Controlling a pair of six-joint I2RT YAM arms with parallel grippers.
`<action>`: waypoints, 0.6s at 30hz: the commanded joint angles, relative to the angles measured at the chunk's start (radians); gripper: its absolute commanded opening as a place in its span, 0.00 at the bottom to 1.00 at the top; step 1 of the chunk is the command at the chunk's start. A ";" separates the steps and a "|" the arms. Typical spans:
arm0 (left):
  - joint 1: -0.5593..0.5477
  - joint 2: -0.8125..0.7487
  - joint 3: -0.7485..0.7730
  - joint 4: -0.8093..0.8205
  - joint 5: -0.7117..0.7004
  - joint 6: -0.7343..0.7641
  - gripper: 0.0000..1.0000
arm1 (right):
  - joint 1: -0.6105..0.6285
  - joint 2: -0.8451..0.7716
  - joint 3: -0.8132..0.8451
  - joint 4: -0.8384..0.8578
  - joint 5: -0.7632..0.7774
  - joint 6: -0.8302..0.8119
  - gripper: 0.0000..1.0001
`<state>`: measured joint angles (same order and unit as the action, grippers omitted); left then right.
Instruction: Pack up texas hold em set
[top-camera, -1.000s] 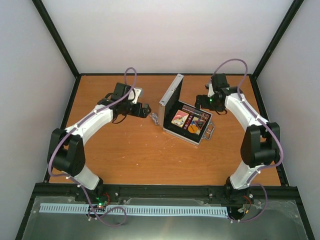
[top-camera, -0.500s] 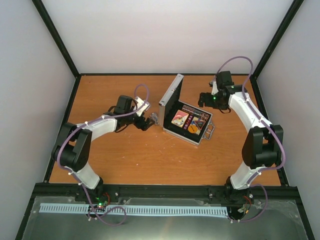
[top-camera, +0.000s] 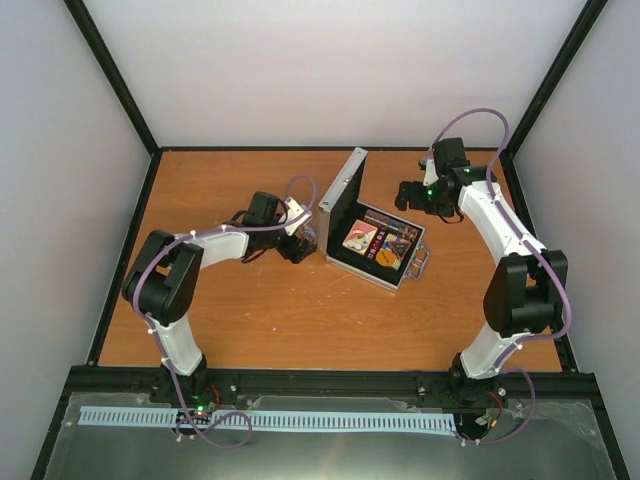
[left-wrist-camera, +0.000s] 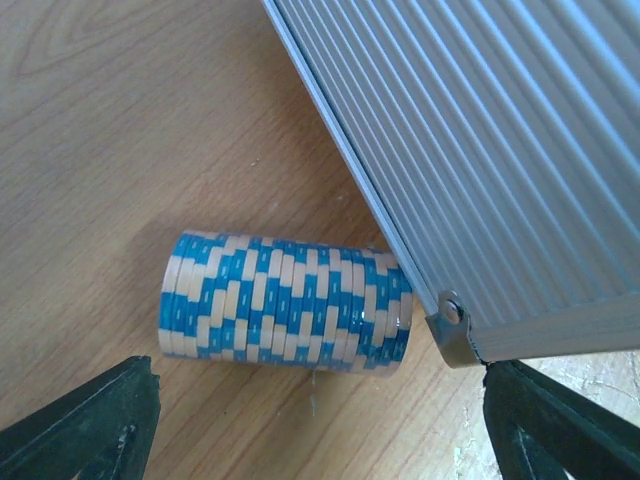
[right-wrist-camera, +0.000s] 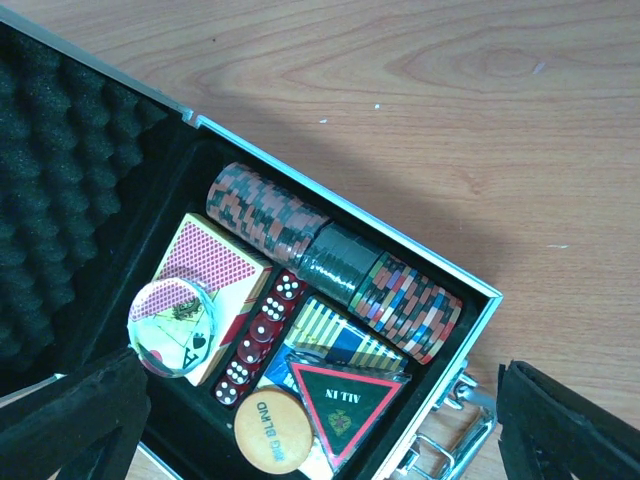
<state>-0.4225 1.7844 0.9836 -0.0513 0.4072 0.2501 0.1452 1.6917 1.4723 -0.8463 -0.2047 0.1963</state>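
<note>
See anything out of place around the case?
Yes: a blue-and-cream chip stack lies on its side on the table outside the case, by the lid corner, between the left tool's open fingers.

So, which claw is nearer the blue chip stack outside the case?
Left. The left claw hovers just over the blue chip stack; the right claw is across the case.

Low in my left wrist view, the blue-and-cream chip stack (left-wrist-camera: 285, 300) lies sideways beside the open silver case (top-camera: 340, 187).
</note>
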 joint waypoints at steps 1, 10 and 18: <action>-0.015 0.037 0.065 -0.021 -0.008 0.035 0.89 | -0.007 0.013 0.017 -0.008 -0.022 0.019 0.94; -0.015 0.091 0.123 -0.073 0.008 0.044 0.76 | -0.009 0.009 0.008 0.004 -0.033 0.042 0.94; -0.015 0.095 0.126 -0.081 -0.017 0.037 0.70 | -0.009 0.006 0.008 0.008 -0.036 0.055 0.94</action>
<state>-0.4339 1.8748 1.0782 -0.1329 0.4152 0.2752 0.1452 1.6917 1.4723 -0.8452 -0.2302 0.2348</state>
